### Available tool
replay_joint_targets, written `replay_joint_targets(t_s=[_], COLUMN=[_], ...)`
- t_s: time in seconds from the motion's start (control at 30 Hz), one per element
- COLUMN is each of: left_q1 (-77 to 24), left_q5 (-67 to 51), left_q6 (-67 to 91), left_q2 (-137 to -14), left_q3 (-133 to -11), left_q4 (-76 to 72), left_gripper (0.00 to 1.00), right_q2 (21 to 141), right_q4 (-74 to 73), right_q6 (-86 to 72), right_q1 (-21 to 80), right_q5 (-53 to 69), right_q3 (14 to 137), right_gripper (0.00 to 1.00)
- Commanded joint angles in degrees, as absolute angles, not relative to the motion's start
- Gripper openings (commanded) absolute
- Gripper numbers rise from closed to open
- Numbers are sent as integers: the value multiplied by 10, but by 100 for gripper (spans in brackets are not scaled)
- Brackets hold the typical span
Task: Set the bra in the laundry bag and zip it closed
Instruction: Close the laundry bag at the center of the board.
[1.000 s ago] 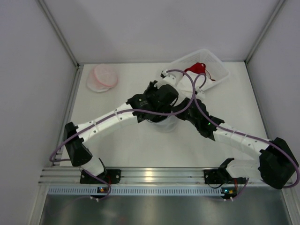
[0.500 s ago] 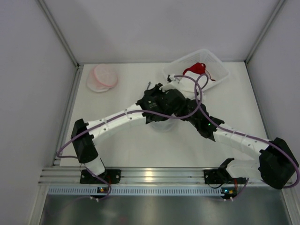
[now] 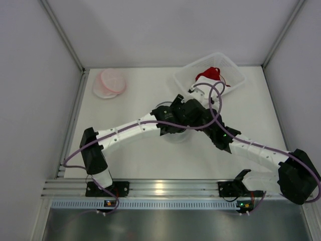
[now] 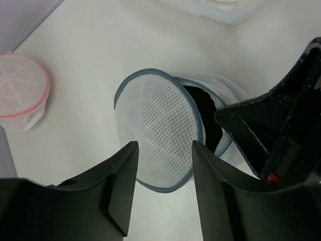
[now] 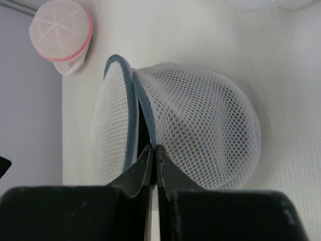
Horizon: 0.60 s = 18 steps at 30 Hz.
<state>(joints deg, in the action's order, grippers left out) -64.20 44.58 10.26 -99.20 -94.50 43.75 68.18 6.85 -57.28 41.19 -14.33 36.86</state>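
Note:
The laundry bag point(image 4: 155, 125) is a white mesh dome with a blue rim, lying on the table under both wrists point(image 3: 174, 136). Its lid flap stands partly off the body, and a dark gap point(image 4: 203, 110) shows between them. I cannot tell what is inside. My left gripper point(image 4: 164, 146) hangs open just over the flap's near rim, with nothing between its fingers. My right gripper point(image 5: 154, 147) is shut on the bag's blue rim point(image 5: 145, 120) at the seam. A red bra point(image 3: 210, 74) lies in the clear bin point(image 3: 233, 75) at the back right.
A second round mesh bag with pink trim point(image 3: 111, 83) lies at the back left, and also shows in the wrist views point(image 4: 20, 90) point(image 5: 60, 32). The two arms cross over the table's middle. White walls close in the left, back and right.
My left gripper has opened; it was shut before. The left wrist has shifted right and toward the front, over the bag. The right arm has hardly moved.

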Motion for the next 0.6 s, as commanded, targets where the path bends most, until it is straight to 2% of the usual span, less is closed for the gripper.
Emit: replay_joint_targets(t_s=[0.0, 0.03, 0.07, 0.1, 0.2, 0.27, 0.43, 0.57], left_q1=[-643, -642, -641, -639, -599, -510, -296, -223], left_q5=[375, 372, 373, 374, 374, 331, 184, 63], left_q6=[141, 148, 152, 157, 197, 236, 300, 332], left_q2=[-943, -927, -917, -893, -848, -800, -704, -712], left_q3=[-963, -960, -957, -947, -894, -852, -680, -600], left_q4=[432, 433, 433, 433, 431, 415, 309, 209], left_gripper=[54, 69, 96, 98, 98, 98, 98, 98], right_q2=[667, 667, 665, 663, 657, 657, 660, 664], right_q4=[93, 94, 93, 93, 87, 84, 82, 69], right_q6=[-577, -576, -576, -575, -565, -562, -553, -539], right_q1=[409, 407, 406, 405, 400, 399, 398, 398], right_q5=[-152, -149, -149, -146, -141, -137, -119, -115], right_q3=[359, 355, 352, 347, 344, 345, 351, 366], right_gripper=[0, 0, 0, 0, 0, 0, 0, 0])
